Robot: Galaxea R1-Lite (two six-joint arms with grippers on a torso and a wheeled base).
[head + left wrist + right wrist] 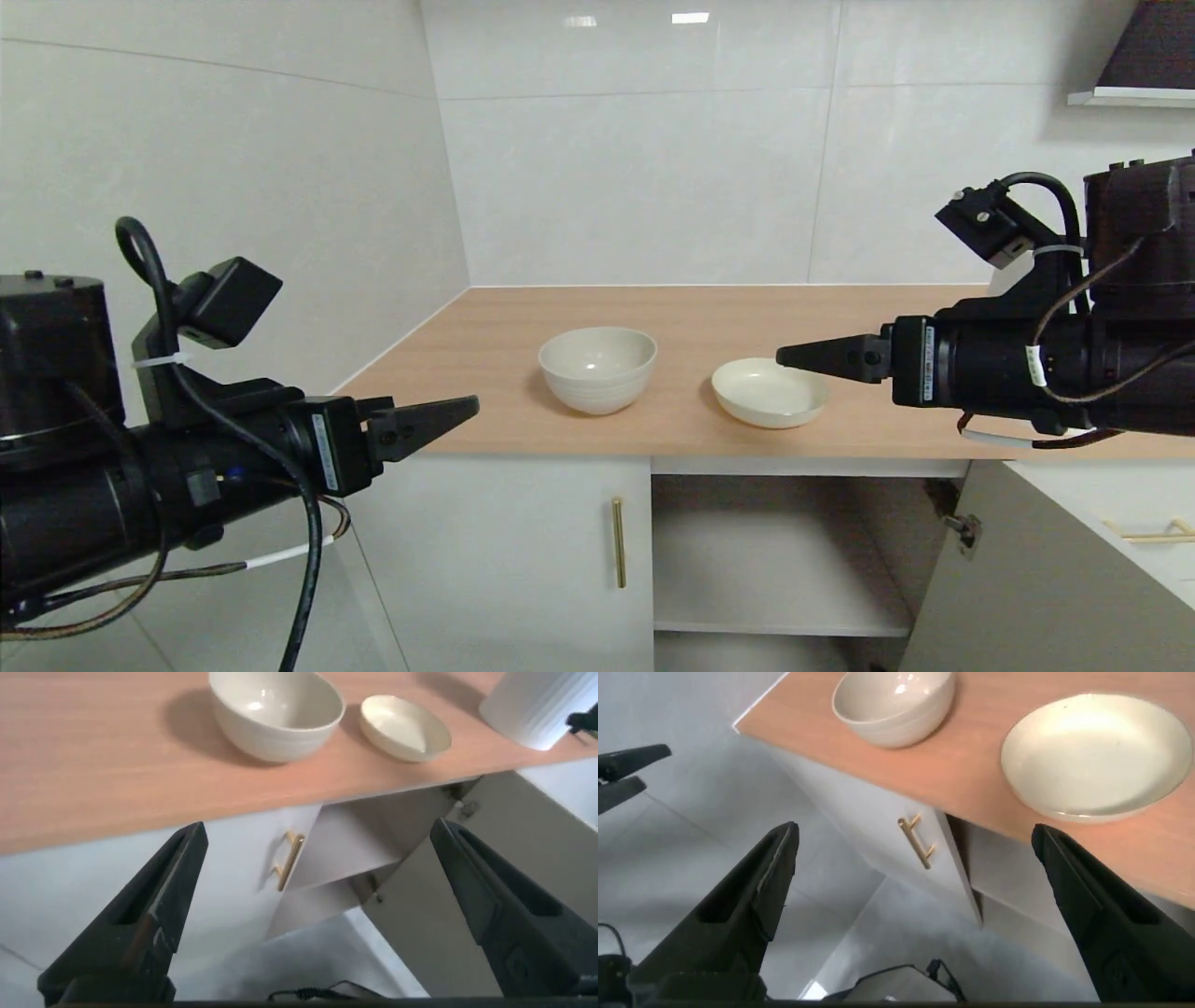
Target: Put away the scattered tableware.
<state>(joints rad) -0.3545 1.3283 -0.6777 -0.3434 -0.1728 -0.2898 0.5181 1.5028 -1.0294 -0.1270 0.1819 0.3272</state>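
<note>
On the wooden counter stand a deep cream bowl and, to its right, a shallow cream dish. My left gripper hovers in front of the counter's front left corner, below and left of the bowl, open and holding nothing. The right gripper hangs just above the dish's right rim, also open and holding nothing. The left wrist view looks past wide-apart fingers at the bowl and dish. Both the bowl and dish appear in the right wrist view.
Below the counter the left cabinet door is closed, with a gold handle. The right compartment stands open, showing a white shelf; its door swings out at right. A white ribbed container sits further right on the counter. Tiled walls border the left and back.
</note>
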